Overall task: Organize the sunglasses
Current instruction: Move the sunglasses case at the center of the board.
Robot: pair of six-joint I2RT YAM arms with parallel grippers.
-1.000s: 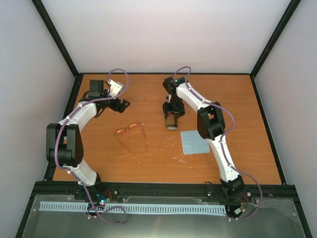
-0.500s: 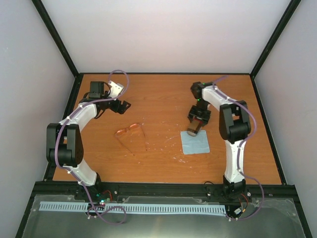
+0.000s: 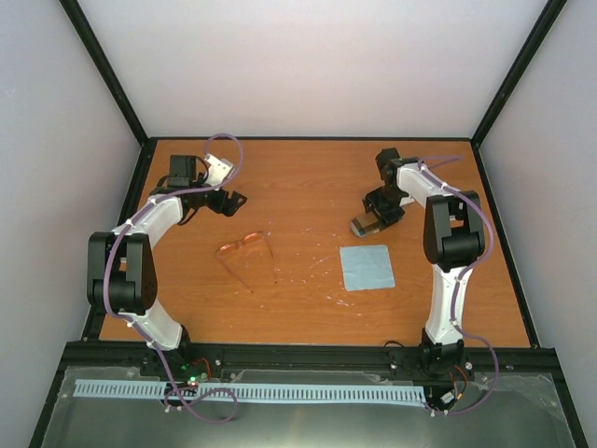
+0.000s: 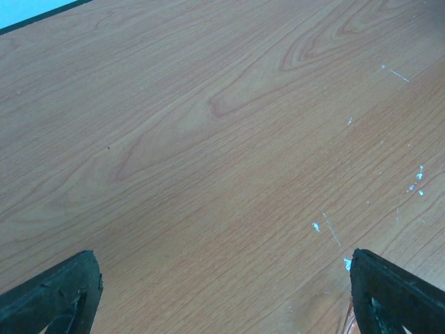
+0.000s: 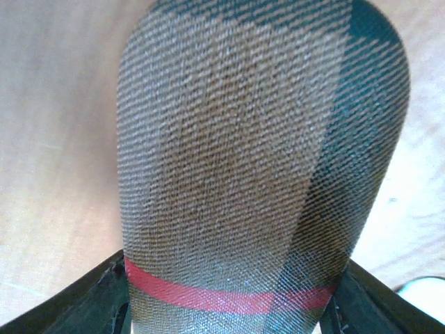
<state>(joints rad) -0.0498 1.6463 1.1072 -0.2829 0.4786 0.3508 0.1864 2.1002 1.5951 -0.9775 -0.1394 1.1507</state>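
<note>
The sunglasses (image 3: 244,247), with orange-pink lenses and thin dark arms spread toward me, lie on the wooden table left of centre. My left gripper (image 3: 233,199) (image 4: 222,299) hovers open just behind them, with only bare wood between its fingertips (image 4: 55,296). My right gripper (image 3: 381,207) (image 5: 236,306) is at the back right, shut on the tan woven case (image 3: 366,223) with a red stripe. The case (image 5: 257,160) fills the right wrist view, and the black fingers (image 5: 104,296) press on both of its sides.
A light blue square cloth (image 3: 367,267) lies flat in front of the held case, right of centre. Small white flecks (image 3: 298,271) dot the table (image 3: 308,187) between the sunglasses and the cloth. Black frame rails (image 3: 504,233) and pale walls enclose the table.
My right arm has swung from the table's middle to the back right, carrying the case past the far edge of the cloth. The left arm and the sunglasses have stayed put.
</note>
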